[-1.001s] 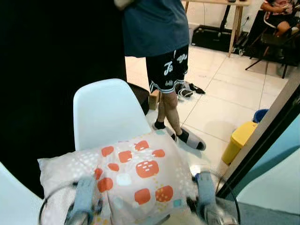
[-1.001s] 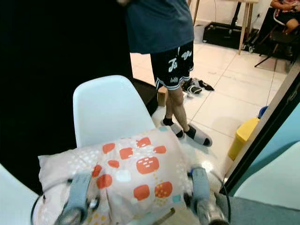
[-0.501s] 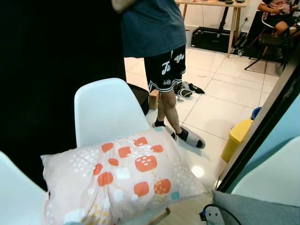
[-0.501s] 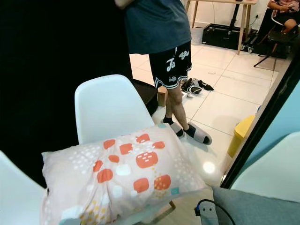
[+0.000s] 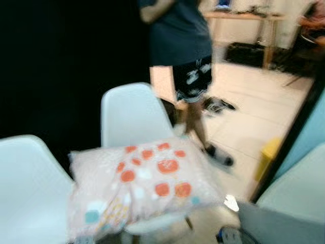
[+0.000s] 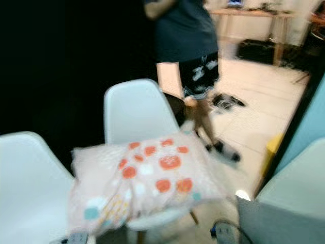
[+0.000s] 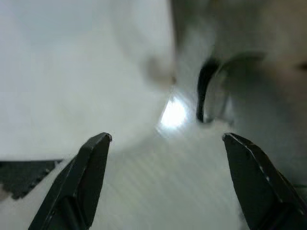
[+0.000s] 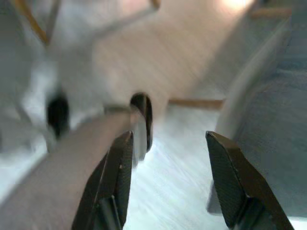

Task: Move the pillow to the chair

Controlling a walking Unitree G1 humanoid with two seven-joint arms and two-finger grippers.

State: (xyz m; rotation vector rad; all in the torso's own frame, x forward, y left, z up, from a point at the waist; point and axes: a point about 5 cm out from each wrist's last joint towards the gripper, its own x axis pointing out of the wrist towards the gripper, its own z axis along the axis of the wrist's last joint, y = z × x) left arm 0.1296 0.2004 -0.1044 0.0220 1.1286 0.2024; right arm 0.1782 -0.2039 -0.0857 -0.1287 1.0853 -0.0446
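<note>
**Pillow on white chair, both pincers empty**

White chair: moulded seat and back, ahead of both pincers; picture blurred.
Pillow: pale, orange squares, lying flat on that chair's seat, apart from either pincer.
Person: standing beyond the chair, dark top and shorts.
Left pincer: fingers spread wide, grasping nothing, over blurred pale floor.
Right pincer: fingers spread, released, nothing between them.
</note>
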